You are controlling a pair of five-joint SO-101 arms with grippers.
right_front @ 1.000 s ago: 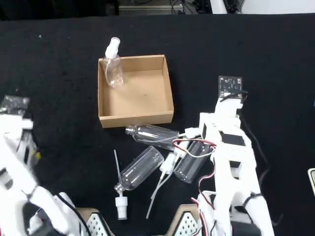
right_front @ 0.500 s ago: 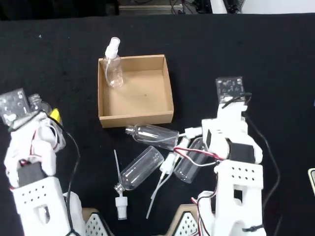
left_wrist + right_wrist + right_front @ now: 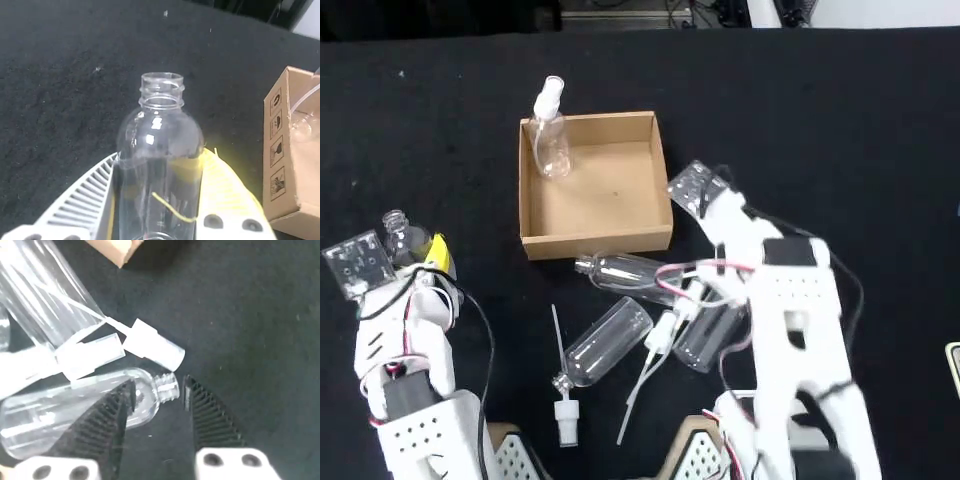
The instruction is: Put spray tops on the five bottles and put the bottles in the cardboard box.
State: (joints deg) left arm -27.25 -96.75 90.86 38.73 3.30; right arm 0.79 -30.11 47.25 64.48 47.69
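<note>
A black cloth table (image 3: 840, 110) carries the cardboard box (image 3: 595, 243) toward 11 o'clock in the high view, with a capped bottle (image 3: 550, 135) standing in its 11 o'clock corner. At 8 o'clock from the box, the left gripper (image 3: 160, 192) is clenched around an uncapped bottle (image 3: 160, 130), held neck up. At 5 o'clock from the box lie three bare bottles (image 3: 605, 340) and loose spray tops (image 3: 152, 347), where the right gripper (image 3: 159, 386) is released, its jaws either side of one bottle's neck (image 3: 167, 382).

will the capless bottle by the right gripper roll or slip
Likely rolls: the capless bottle lies on its round side. It looks empty, so probably light. The right gripper straddles its ridged neck, which may resist slipping.
</note>
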